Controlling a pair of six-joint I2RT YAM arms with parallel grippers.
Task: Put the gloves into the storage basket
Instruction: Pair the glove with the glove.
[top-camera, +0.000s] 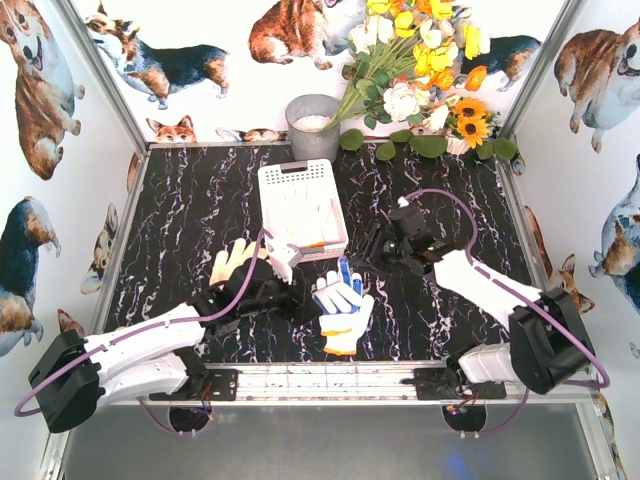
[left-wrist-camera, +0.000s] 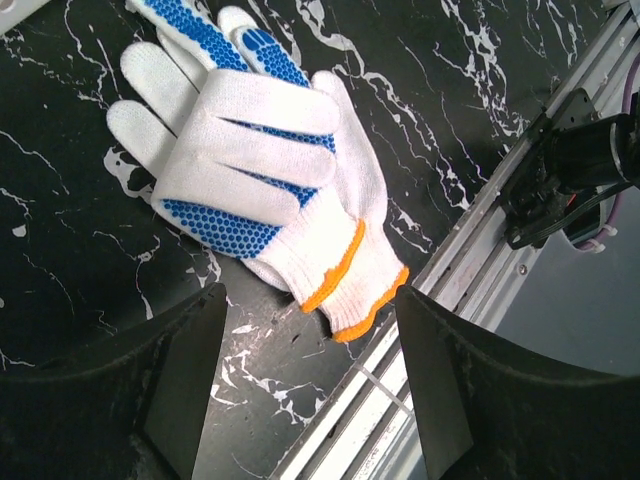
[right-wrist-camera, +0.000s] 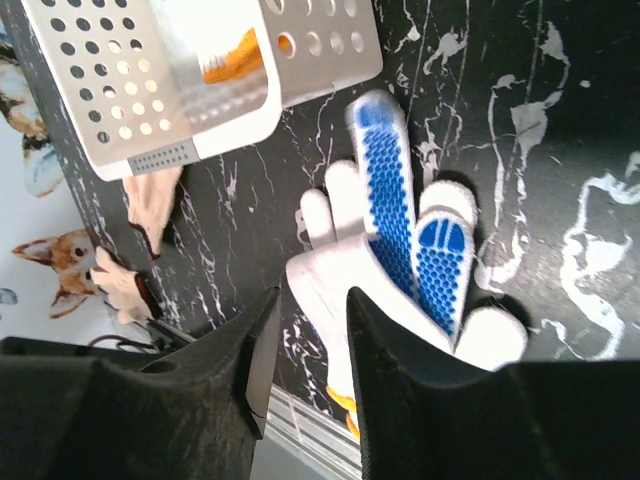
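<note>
**Gloves (top-camera: 340, 305): some in the basket, four left out**

The storage basket (top-camera: 268, 178) already holds a layer of white gloves (top-camera: 300, 210). One with an orange cuff (top-camera: 314, 243) lies at its near rim and seems to be inside. By that count the task looks roughly half done.

Just in front of the basket's near right corner lies a blue-dotted pair (left-wrist-camera: 250, 150) on the black marbled tabletop (top-camera: 190, 200). One glove is stacked on the other, with their orange-trimmed cuffs pointing away from the basket. Off the basket's near left corner, two yellowish gloves lie flat on the tabletop. These four have yet to go in.

The left tool (left-wrist-camera: 308, 300) hangs over the cuff end of the pair, on the side away from the basket. Its jaws are spread wide with nothing between them. The right tool (right-wrist-camera: 312, 310) hovers over the pair's fingertip end, nearer the basket. Its jaws are parted by only a narrow gap and also hold nothing.

Behind the basket stand a grey bucket (top-camera: 312, 125) and a bunch of flowers (top-camera: 420, 70).

No brand, label or readable writing shows on anything; the corgi pictures (top-camera: 150, 60) on the walls carry no text.
</note>
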